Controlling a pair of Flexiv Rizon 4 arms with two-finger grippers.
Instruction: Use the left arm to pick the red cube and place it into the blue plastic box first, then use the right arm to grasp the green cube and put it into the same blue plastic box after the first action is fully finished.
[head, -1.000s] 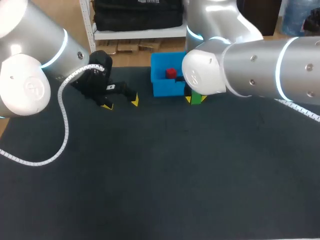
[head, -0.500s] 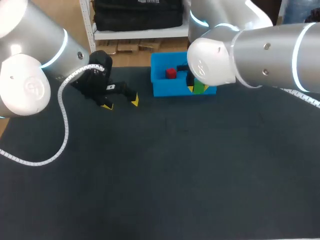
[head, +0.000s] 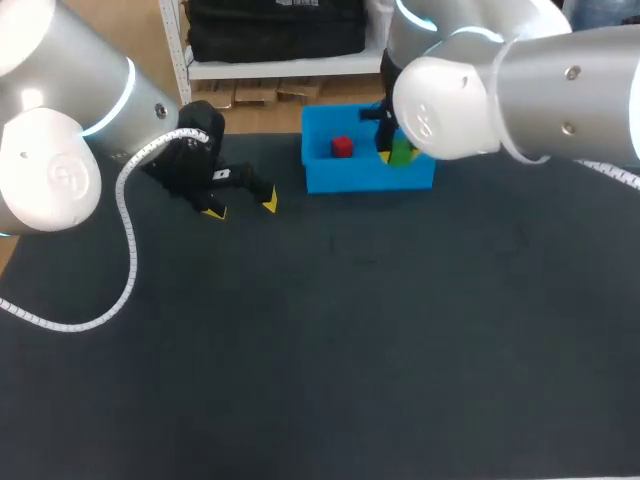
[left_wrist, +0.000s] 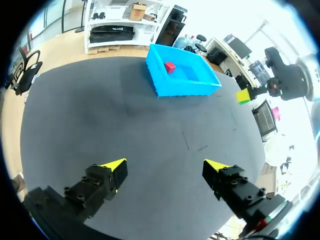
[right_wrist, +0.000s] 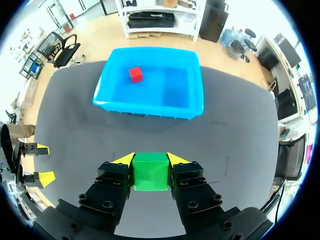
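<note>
Right wrist view: cube (right_wrist: 150, 172) in hand (right_wrist: 150, 159)

Box mouth: the blue plastic box (head: 365, 180) at the table's 12 o'clock is open on top, with low walls all round.
Inside: the red cube (head: 342, 147) takes the 9 o'clock side; bare floor from centre to 3 o'clock.
Box's 3 o'clock end: the right gripper (right_wrist: 150, 161), clamped on the green cube (right_wrist: 150, 171), hangs raised there.
10 o'clock: the left gripper (head: 240, 206), fingers spread, well apart from the box.
Centre to 6 o'clock: open table (head: 350, 350).
</note>
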